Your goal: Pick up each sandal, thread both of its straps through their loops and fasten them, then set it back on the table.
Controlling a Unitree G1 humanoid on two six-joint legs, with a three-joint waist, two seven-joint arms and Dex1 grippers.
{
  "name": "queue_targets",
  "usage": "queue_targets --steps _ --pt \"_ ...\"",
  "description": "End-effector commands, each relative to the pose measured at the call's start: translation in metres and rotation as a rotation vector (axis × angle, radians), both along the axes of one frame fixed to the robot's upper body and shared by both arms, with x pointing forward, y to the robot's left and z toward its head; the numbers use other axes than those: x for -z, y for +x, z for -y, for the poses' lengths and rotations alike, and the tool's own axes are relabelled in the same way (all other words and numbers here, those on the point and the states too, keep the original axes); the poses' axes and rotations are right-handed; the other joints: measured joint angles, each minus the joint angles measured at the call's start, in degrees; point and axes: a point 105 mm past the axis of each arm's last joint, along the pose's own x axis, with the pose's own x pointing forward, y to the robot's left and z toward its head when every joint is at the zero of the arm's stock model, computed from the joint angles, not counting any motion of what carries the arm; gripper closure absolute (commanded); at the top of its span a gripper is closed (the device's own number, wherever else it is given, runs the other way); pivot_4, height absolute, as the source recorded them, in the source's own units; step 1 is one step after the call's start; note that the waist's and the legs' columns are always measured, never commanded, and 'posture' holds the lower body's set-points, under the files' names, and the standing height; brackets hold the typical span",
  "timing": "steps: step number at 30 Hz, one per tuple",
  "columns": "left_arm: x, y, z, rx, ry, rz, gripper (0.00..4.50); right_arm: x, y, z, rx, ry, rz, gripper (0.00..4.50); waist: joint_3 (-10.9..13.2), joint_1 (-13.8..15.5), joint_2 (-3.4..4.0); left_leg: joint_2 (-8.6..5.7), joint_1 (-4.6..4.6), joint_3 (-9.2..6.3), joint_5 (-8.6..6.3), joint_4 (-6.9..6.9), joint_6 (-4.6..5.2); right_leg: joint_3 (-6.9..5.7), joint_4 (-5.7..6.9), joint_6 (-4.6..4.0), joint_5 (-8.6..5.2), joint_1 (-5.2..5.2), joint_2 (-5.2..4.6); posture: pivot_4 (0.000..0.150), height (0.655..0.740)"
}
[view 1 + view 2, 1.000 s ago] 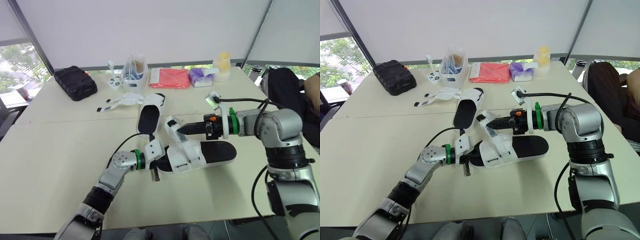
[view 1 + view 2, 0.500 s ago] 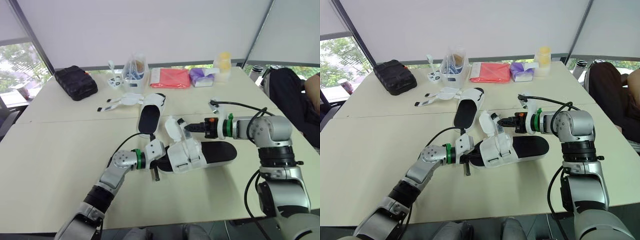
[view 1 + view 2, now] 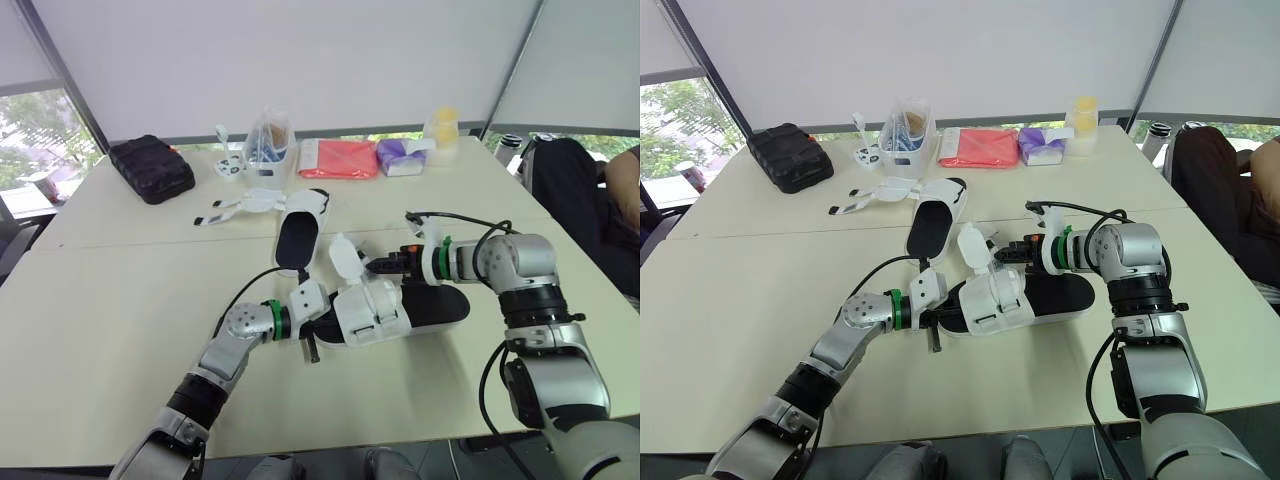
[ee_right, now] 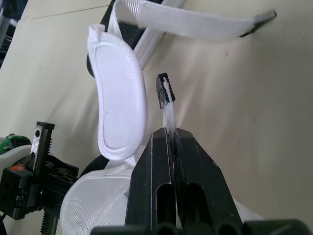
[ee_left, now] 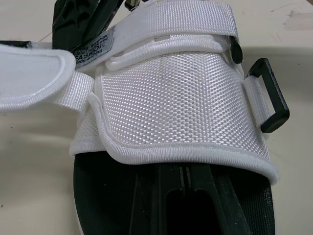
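Step in hand: fastening, by my judgement; near sandal [image 3: 400, 310] lies mid-surface, one strap threaded and drawn across it, flap raised.
Left gripper [image 5: 183, 196]: shut against the sandal's sole at one end, steadying it.
Right gripper [image 4: 170, 132]: pinched shut on a thin strap [image 4: 166, 105], black tip poking past my fingertips (limp webbing, likely to sag).
Next move: probably press that threaded strap down on the sandal to fasten it, then let go.
Second sandal [image 3: 300, 235]: farther back, straps loose, apparently unfastened.
Surface [image 3: 100, 330]: pale; black pouch [image 3: 150, 165], clear tub [image 3: 268, 140], red packet [image 3: 338, 157] along the far edge.
Room: windows, drawn blinds; a person [image 3: 620, 190] seated at my right.
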Motion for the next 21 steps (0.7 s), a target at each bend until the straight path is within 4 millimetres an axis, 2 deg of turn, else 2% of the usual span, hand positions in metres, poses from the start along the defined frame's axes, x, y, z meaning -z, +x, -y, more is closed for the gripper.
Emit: queue_targets --steps 1,2,6,9,11,14,16,21 --pt "0.034 -0.006 -0.009 -0.024 0.1 -0.1 4.5 0.003 0.006 0.014 0.071 -0.061 0.011 3.89 0.0 0.02 0.0 0.0 0.0 0.0 0.0 0.0 0.0 0.0 0.0 0.0 0.0 0.0 0.0 0.15 0.74" --pt "0.034 -0.006 -0.009 -0.024 0.1 -0.1 4.5 0.003 0.005 0.014 0.071 -0.063 0.012 3.57 0.0 0.08 0.0 0.0 -0.01 0.0 0.0 0.0 0.0 0.0 0.01 0.0 0.0 -0.01 0.0 0.15 0.74" --pt "0.034 -0.006 -0.008 -0.017 0.103 -0.097 4.5 0.003 0.004 0.016 0.069 -0.07 0.021 1.57 -0.01 0.08 0.02 0.0 -0.07 0.0 0.0 -0.03 0.0 0.0 0.01 0.0 0.0 -0.1 0.0 0.15 0.74" --pt "0.033 -0.005 -0.009 -0.008 0.117 -0.084 4.5 -0.007 0.008 0.029 0.09 -0.111 0.111 0.02 -0.01 0.16 0.02 -0.01 -0.1 0.0 0.0 -0.04 0.0 0.0 0.01 0.0 0.0 -0.12 0.0 0.15 0.74" --pt "0.033 -0.003 -0.01 -0.011 0.123 -0.078 4.5 -0.012 0.01 0.038 0.102 -0.128 0.157 0.02 -0.01 0.13 0.03 -0.01 -0.11 0.0 0.0 -0.04 0.0 0.0 0.0 0.0 0.0 -0.13 -0.01 0.15 0.74" --pt "0.03 0.005 -0.016 -0.028 0.132 -0.058 4.5 -0.023 0.006 0.053 0.126 -0.048 0.172 0.02 -0.01 0.25 0.02 -0.01 -0.11 0.01 0.0 -0.04 0.0 0.0 -0.01 0.01 0.0 -0.11 0.0 0.15 0.74" --pt "0.028 0.01 -0.019 -0.036 0.139 -0.041 4.5 -0.028 0.003 0.057 0.114 -0.022 0.197 0.02 0.0 0.15 0.02 -0.01 -0.1 0.02 0.0 -0.04 0.01 0.0 -0.02 0.01 0.0 -0.07 0.0 0.15 0.74" --pt "0.019 0.026 -0.022 -0.046 0.148 0.021 4.5 -0.063 -0.003 0.035 -0.026 0.111 0.319 0.02 0.02 -0.46 0.06 0.02 -0.09 0.03 0.0 -0.04 0.0 0.01 0.02 0.02 0.0 -0.11 0.02 0.15 0.74"
